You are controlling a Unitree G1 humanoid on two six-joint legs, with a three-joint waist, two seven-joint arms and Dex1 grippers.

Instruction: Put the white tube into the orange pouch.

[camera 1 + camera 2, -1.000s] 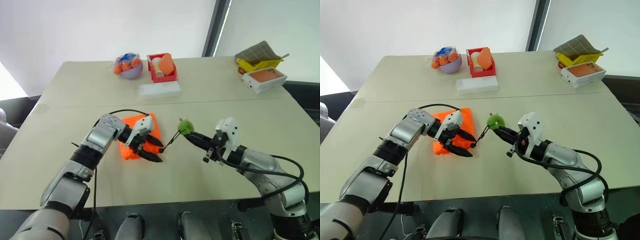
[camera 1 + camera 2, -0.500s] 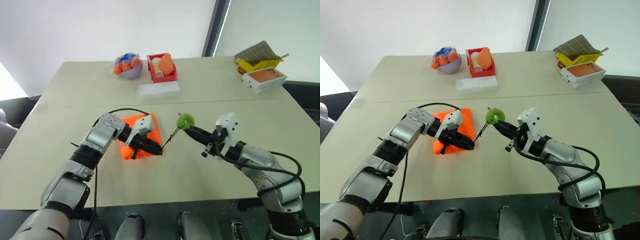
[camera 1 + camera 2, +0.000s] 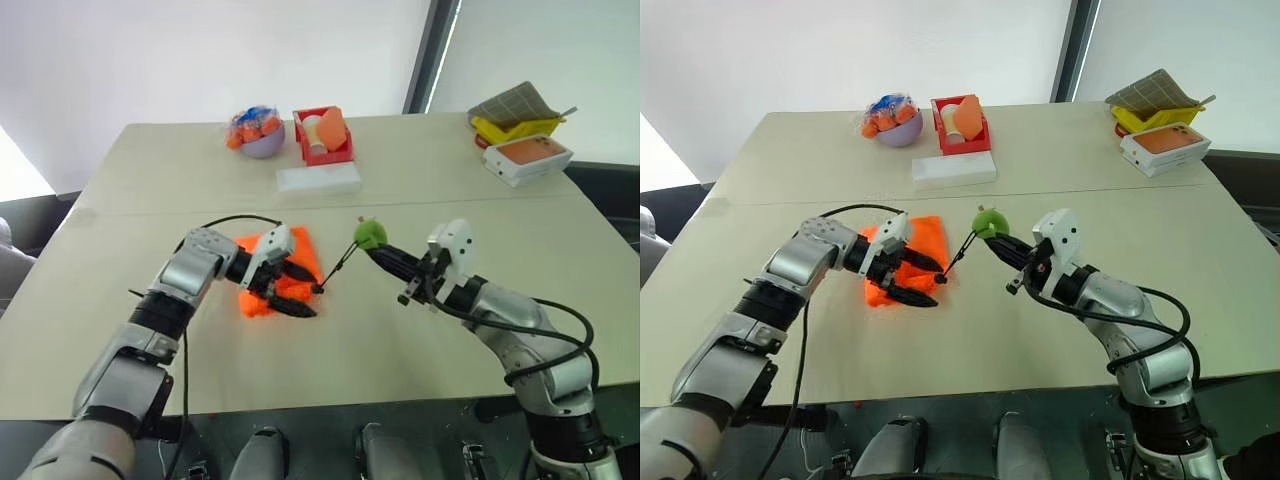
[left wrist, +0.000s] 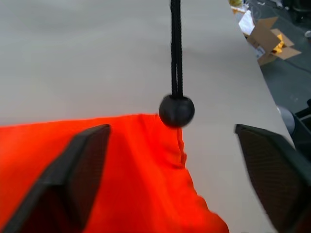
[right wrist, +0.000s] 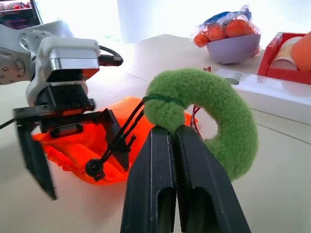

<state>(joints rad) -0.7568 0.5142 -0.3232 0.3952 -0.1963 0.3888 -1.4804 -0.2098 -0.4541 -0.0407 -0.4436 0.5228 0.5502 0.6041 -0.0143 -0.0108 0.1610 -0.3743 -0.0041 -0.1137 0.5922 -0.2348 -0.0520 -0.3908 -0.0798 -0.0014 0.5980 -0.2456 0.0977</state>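
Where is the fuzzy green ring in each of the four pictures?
Left eye view: the green ring is near the middle, at the right claw's tip.
Right eye view: just left of the middle.
Left wrist view: not in it.
Right wrist view: big, in the middle.
Shared landmark: the orange pouch.

Left gripper [image 3: 292, 288] jaws wide again (after pinching).

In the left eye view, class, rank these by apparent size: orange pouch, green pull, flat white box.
1. flat white box
2. orange pouch, partly hidden, so the top two are unsure
3. green pull
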